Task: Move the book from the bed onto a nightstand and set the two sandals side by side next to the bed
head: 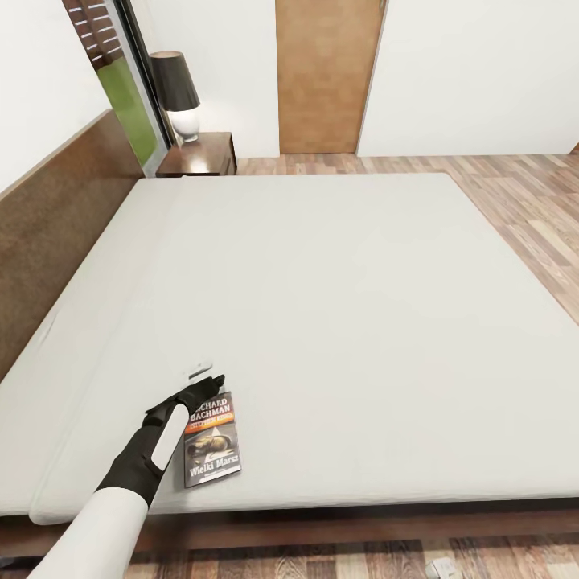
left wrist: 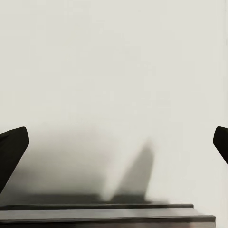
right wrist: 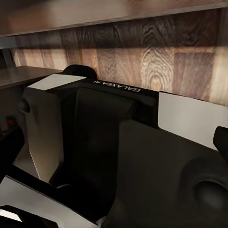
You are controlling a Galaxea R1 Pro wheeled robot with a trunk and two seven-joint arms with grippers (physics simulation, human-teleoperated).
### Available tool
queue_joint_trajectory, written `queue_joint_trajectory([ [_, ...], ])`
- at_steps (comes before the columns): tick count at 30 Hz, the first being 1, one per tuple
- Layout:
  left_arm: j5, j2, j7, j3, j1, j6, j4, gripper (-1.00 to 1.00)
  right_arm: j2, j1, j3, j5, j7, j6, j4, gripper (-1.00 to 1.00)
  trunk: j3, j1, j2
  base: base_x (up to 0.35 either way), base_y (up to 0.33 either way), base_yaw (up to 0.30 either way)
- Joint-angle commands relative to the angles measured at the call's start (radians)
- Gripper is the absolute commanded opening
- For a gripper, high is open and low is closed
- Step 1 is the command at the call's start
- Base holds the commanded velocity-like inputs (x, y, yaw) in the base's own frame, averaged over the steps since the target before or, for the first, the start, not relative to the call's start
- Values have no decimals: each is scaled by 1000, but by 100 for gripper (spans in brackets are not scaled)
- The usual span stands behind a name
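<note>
The book [head: 211, 439], dark grey with white "Richard Bachman" lettering and an orange band, lies flat on the bed [head: 338, 305] near its front edge. My left gripper [head: 205, 380] reaches low over the mattress at the book's far left corner. In the left wrist view its fingertips [left wrist: 12, 145] stand wide apart, so the gripper [left wrist: 114, 142] is open with only bare mattress between them. A dark flat strip [left wrist: 104, 216] lies close below; it may be the book's edge. The nightstand [head: 201, 154] stands beyond the bed's far left corner. One sandal is partly in view on the floor in front of the bed. My right gripper [right wrist: 114, 142] hangs open over the robot's own body.
A lamp [head: 177, 92] with a dark shade stands on the nightstand. The brown headboard [head: 56, 209] runs along the bed's left side. A wooden door [head: 326, 76] is in the far wall. Wood floor [head: 523, 209] lies to the bed's right.
</note>
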Motion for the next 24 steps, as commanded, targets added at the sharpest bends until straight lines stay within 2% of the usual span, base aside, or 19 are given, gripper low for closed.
queue_joint_trajectory([
  [1, 20, -1, 4, 2, 0, 4, 20, 100, 0, 0, -8, 6, 5, 6, -1, 100, -1, 0, 0, 0, 0, 0],
  [14, 21, 0, 4, 3, 0, 4, 20, 100, 0, 0, -9, 6, 5, 6, -2, 100, -1, 0, 0, -2, 0, 0],
  [24, 21, 1, 4, 3, 0, 4, 20, 100, 0, 0, -9, 6, 5, 6, -1, 100, -1, 0, 0, -79, 0, 0],
])
